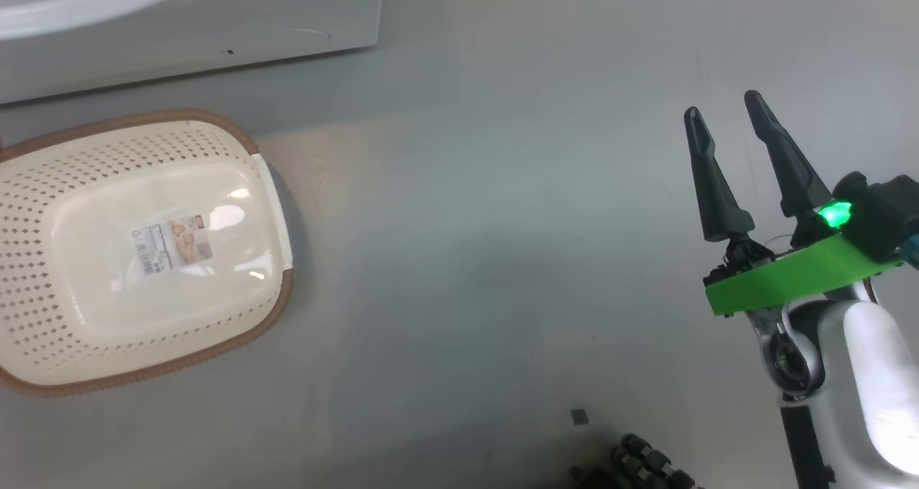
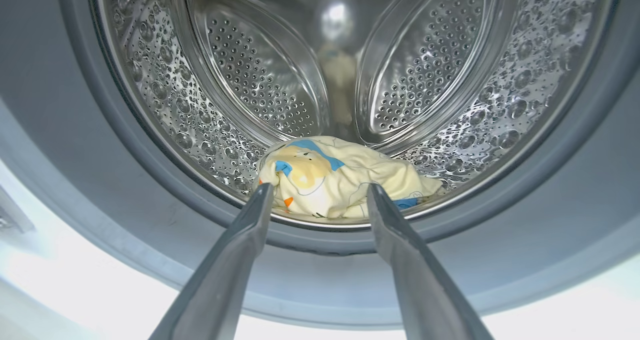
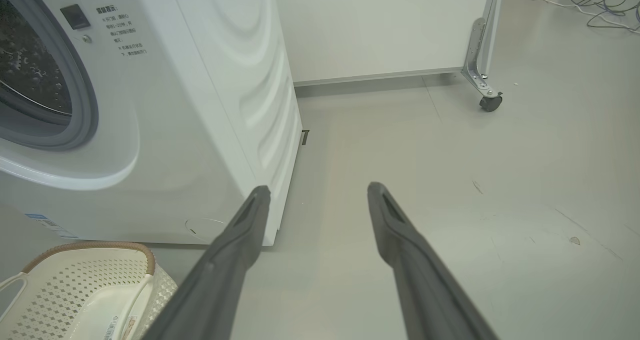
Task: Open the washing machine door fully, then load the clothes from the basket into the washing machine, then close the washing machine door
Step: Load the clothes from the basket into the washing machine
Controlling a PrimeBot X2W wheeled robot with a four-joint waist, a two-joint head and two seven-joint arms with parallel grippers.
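The basket [image 1: 43, 273] runs off the head view's left edge; its label sticker [image 1: 172, 245] is too small to read. Fingertips of the left claw [image 2: 320, 189] cover the lower edge of the clothes [image 2: 325, 168], and the drum [image 2: 260, 70] is cropped at the top. The printed notice [image 3: 122, 30] on the washing machine [image 3: 200, 105] is illegible.

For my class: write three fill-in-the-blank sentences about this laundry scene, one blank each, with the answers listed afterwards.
The clothes lie in the steel ____.
The left pincer is ____, holding nothing.
The basket stands on the ____.
Missing words: drum; open; floor.
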